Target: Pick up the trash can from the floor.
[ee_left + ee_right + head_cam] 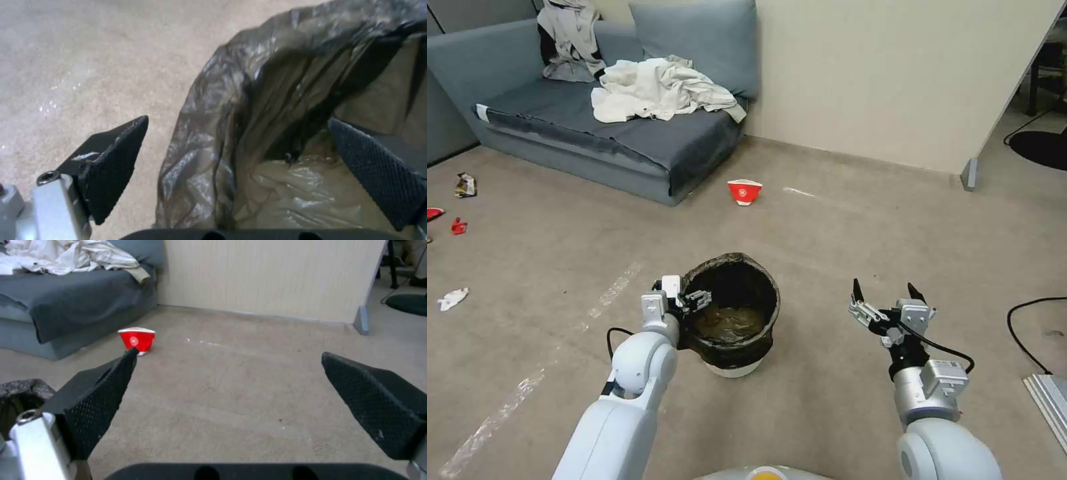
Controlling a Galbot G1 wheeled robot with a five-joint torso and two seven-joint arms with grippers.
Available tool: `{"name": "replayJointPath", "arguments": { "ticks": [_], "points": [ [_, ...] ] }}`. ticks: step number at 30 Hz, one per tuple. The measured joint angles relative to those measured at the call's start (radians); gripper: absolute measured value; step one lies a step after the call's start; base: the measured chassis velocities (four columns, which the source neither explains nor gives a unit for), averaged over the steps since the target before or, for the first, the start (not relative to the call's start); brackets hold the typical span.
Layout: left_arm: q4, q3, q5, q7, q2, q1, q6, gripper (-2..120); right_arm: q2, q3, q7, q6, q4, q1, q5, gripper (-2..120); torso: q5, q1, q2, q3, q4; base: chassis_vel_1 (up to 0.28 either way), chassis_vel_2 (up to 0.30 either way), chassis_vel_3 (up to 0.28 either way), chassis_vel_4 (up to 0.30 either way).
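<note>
A small round white trash can (732, 313), lined with a crinkled dark brown-black plastic bag folded over its rim, stands upright on the flat beige-grey matte floor (854, 233) directly in front of the robot, its white base showing below the bag. The left gripper (686, 300) sits at the can's left rim with its jaws spread — the left wrist view shows one black textured finger (113, 166) outside the bag-covered wall over bare floor and the other inside the can above the crumpled liner, the rim between them and not yet pinched. Whether either finger touches the bag cannot be told.

The right gripper (887, 297) hovers above the floor to the right of the can, well apart from it, jaws spread wide and holding nothing. Its wrist camera looks across the floor toward a small red-and-white paper bowl (745, 191) resting near the corner of a grey-blue fabric sofa (627, 143).

A heap of rumpled white cloth (660, 90) lies on the sofa seat — a second pale garment (570, 37) is draped over the backrest. Scraps of litter (454, 298) dot the floor at far left, and a black cable (1024, 333) curls at far right.
</note>
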Motion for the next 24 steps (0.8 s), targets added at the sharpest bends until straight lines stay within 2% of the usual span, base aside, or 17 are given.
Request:
{"name": "replayJointPath", "arguments": {
  "ticks": [7, 13, 17, 20, 21, 24],
  "points": [
    [0.039, -0.001, -0.001, -0.003, -0.009, -0.009, 0.017, 100, 0.000, -0.001, 0.001, 0.001, -0.007, 0.003, 0.000, 100, 0.0005, 0.000, 0.000, 0.000, 0.0001, 0.000, 0.000, 0.000, 0.000],
    [0.044, -0.002, -0.006, -0.005, -0.012, -0.010, 0.022, 100, -0.001, -0.001, 0.001, 0.002, -0.008, 0.004, 0.000, 100, 0.0003, 0.000, 0.000, 0.000, 0.0002, 0.000, 0.000, 0.000, 0.000],
    [0.044, -0.003, -0.011, -0.009, -0.013, -0.011, 0.024, 95, -0.002, -0.001, 0.001, 0.003, -0.008, 0.004, 0.000, 100, 0.0001, 0.000, 0.000, 0.000, 0.0001, 0.000, 0.000, 0.000, 0.000],
    [0.040, -0.001, -0.016, -0.016, -0.014, -0.010, 0.022, 80, -0.002, -0.004, 0.001, 0.004, -0.008, 0.004, -0.001, 100, 0.0000, 0.000, 0.000, 0.000, 0.0000, 0.000, 0.000, 0.000, 0.000],
    [0.040, -0.001, -0.016, -0.016, -0.014, -0.010, 0.022, 80, -0.002, -0.004, 0.001, 0.004, -0.008, 0.004, -0.001, 100, 0.0000, 0.000, 0.000, 0.000, 0.0000, 0.000, 0.000, 0.000, 0.000],
    [0.039, 0.001, -0.019, -0.021, -0.015, -0.010, 0.022, 68, -0.002, -0.006, 0.001, 0.004, -0.008, 0.005, -0.001, 100, -0.0001, 0.000, 0.000, 0.000, 0.0000, 0.000, 0.000, 0.000, 0.000]
  ]
}}
